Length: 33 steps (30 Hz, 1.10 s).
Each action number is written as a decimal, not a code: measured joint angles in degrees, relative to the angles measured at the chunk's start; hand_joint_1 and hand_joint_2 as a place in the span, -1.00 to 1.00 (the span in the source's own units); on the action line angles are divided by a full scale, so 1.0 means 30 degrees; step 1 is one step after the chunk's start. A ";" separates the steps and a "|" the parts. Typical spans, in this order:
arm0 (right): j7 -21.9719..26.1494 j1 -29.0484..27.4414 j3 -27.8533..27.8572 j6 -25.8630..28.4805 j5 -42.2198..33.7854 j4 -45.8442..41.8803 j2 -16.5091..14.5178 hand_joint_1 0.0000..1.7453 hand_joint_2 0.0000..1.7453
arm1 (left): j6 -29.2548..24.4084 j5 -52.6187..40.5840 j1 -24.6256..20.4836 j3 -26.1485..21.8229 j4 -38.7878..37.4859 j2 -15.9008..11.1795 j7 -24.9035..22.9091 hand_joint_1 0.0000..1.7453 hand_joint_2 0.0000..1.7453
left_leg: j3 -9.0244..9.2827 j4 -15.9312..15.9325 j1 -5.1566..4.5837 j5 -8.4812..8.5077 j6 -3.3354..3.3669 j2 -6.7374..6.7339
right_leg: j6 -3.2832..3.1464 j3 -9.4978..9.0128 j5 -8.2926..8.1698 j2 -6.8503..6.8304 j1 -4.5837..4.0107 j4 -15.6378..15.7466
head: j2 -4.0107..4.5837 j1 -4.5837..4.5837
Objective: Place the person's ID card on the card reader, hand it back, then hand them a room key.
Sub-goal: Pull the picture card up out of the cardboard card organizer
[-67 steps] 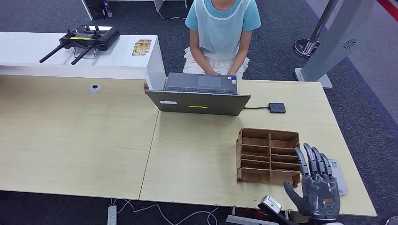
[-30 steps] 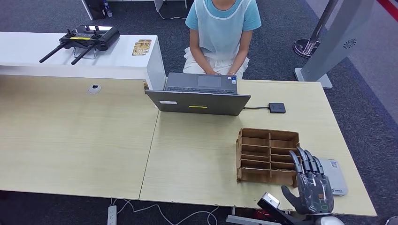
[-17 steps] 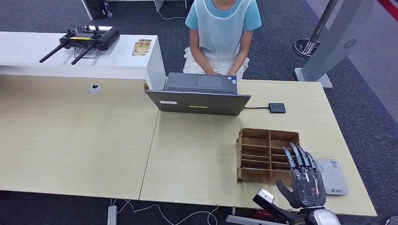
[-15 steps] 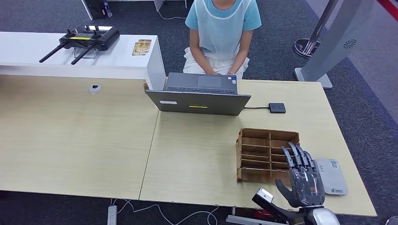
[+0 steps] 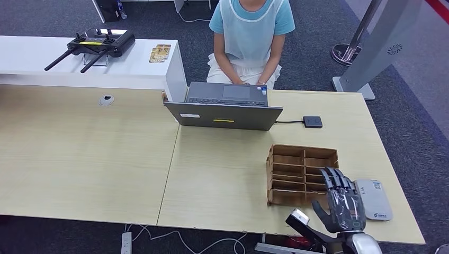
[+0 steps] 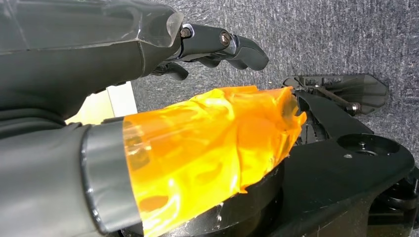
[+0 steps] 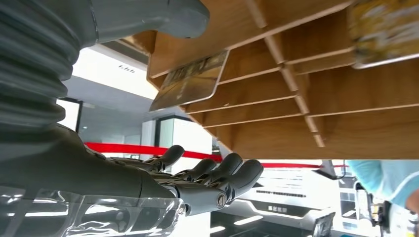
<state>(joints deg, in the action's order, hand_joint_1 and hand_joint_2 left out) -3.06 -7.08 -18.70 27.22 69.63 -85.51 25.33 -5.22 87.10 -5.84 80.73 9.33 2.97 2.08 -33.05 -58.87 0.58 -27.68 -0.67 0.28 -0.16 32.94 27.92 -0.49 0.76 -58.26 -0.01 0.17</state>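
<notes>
My right hand [image 5: 341, 203] hovers with straight, spread fingers over the near right corner of the wooden card organizer [image 5: 303, 150] and holds nothing. The grey-white card reader [image 5: 374, 199] lies flat just right of that hand. In the right wrist view the hand's fingers [image 7: 212, 178] reach under the organizer's compartments [image 7: 276, 98], where a patterned card [image 7: 190, 81] and a second card [image 7: 383, 30] sit in slots. My left hand [image 6: 148, 123] hangs over the carpet, its thumb wrapped in orange film, fingers loosely extended and empty. A person [image 5: 249, 32] sits across the table.
An open laptop [image 5: 225, 114] stands in front of the person, with a small black box [image 5: 312, 121] cabled to it. A white counter [image 5: 32, 55] at the back left carries a black remote controller [image 5: 92, 45] and some cards [image 5: 160, 53]. A grey stand [image 5: 370, 50] rises at the back right.
My right hand moved down and a little left, from above the card reader to the organizer's corner. The card reader is now uncovered.
</notes>
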 joint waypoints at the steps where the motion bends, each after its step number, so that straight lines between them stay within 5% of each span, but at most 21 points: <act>1: -0.0004 -0.0010 0.0100 0.0055 0.0003 0.0024 -0.0004 -0.58 1.00 | 0.0000 0.0000 0.0000 0.0009 0.0000 0.0000 0.0000 -1.00 -1.00 | 0.0001 0.0000 0.0000 0.0000 0.0000 -0.0001 | 0.0000 0.0000 0.0000 0.0001 0.0000 0.0000 | 0.0000 0.0000; 18: 0.0000 -0.0143 0.0916 0.0191 0.0031 0.0071 -0.0097 -0.56 1.00 | 0.0000 0.0000 0.0003 0.0067 0.0000 0.0000 0.0000 -1.00 -1.00 | 0.0001 -0.0001 0.0000 0.0000 0.0000 -0.0002 | 0.0000 0.0001 0.0000 0.0002 0.0000 0.0000 | 0.0002 0.0000; 26: 0.0000 -0.0239 0.1038 0.0208 0.0038 -0.0040 -0.0155 -0.20 1.00 | 0.0000 0.0000 0.0003 0.0067 0.0000 0.0000 0.0000 -1.00 -1.00 | 0.0001 -0.0001 0.0000 0.0000 0.0000 -0.0002 | 0.0000 0.0002 0.0000 0.0002 0.0000 0.0000 | -0.0002 0.0000; 33: 0.0000 -0.0256 0.1069 0.0208 0.0038 -0.0091 -0.0168 -0.10 1.00 | 0.0000 0.0002 0.0002 0.0067 0.0000 0.0000 0.0000 -1.00 -1.00 | 0.0000 -0.0001 0.0000 0.0000 0.0000 -0.0002 | 0.0000 0.0001 0.0000 0.0002 0.0000 0.0000 | -0.0002 0.0000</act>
<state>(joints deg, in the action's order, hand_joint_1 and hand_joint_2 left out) -3.06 -7.85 -15.50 27.85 69.75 -85.79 24.83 -5.22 87.11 -5.83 80.94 9.33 2.97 2.08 -33.05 -58.87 0.58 -27.68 -0.67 0.27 -0.16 32.94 27.92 -0.49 0.76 -58.26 -0.01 0.17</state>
